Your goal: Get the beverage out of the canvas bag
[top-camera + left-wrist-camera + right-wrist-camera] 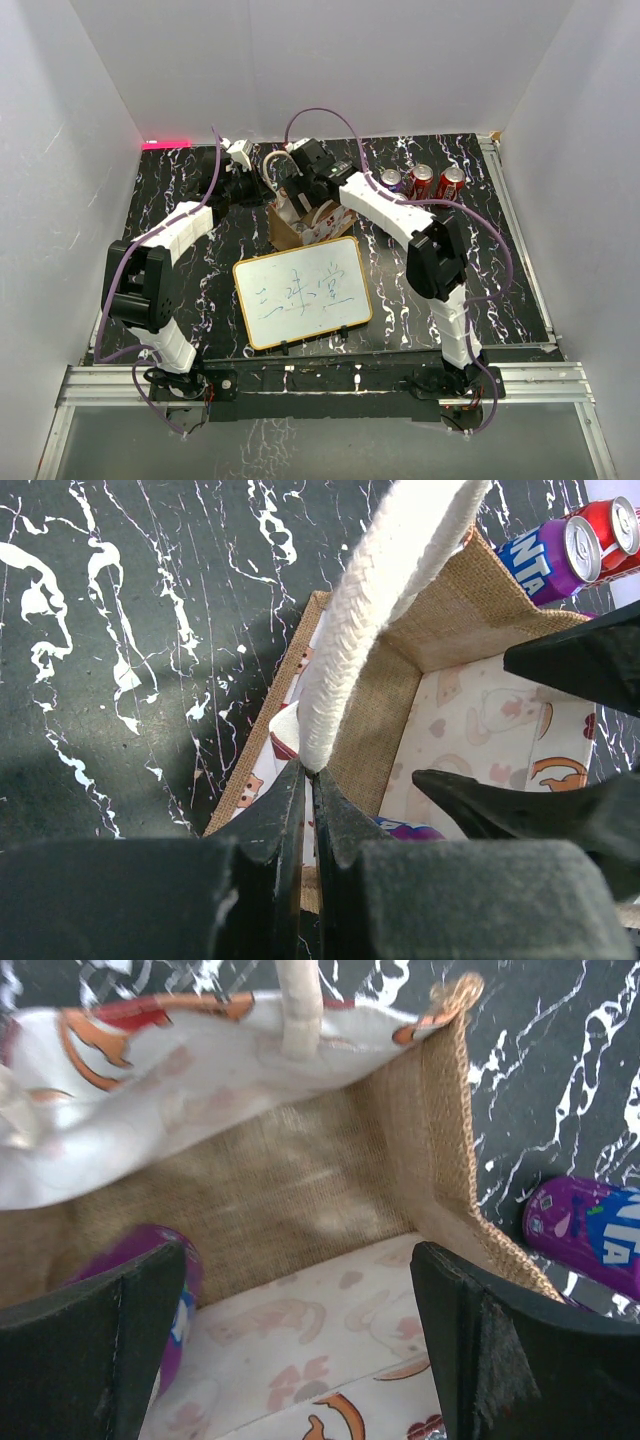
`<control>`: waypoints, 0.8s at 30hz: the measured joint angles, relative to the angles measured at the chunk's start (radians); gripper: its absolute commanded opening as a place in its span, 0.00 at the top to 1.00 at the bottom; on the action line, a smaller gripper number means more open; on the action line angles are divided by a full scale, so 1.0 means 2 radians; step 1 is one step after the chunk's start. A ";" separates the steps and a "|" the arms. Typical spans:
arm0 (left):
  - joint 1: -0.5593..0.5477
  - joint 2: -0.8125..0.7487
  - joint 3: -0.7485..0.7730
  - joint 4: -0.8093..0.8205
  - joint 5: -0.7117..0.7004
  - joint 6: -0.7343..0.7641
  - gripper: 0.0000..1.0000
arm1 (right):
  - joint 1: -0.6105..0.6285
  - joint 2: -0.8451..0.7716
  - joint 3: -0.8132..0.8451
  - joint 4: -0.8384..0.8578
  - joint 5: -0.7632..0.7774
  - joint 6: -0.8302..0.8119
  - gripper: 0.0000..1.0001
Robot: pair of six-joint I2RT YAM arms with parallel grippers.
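Cream braided handle (370, 610) sits clamped between the left gripper's (310, 775) closed fingers, propping the canvas bag (300, 1190) open on the marbled black table (120, 630). The right gripper (297, 1270) hangs spread wide inside the mouth, with the purple beverage can (125, 1243) low beside one finger, not between them. The reach-in looks to be under way. Next, the jaws must straddle that slick cylinder, close, and lift clear of the coarse, floppy burlap and printed lining.
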 measured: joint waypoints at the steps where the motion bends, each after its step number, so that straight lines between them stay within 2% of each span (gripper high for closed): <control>1: 0.000 0.000 0.000 0.000 0.000 0.000 1.00 | 0.002 0.004 0.000 -0.006 0.007 -0.003 0.01; 10: 0.000 0.000 0.000 0.001 0.001 0.000 1.00 | 0.001 0.010 -0.014 -0.017 0.063 -0.024 0.01; 21: 0.000 0.000 0.000 0.001 0.003 0.000 1.00 | 0.001 0.044 -0.027 -0.011 0.074 -0.025 0.01; 24: -0.001 0.000 0.000 0.001 0.004 0.000 1.00 | 0.001 0.044 -0.036 -0.008 0.072 -0.025 0.06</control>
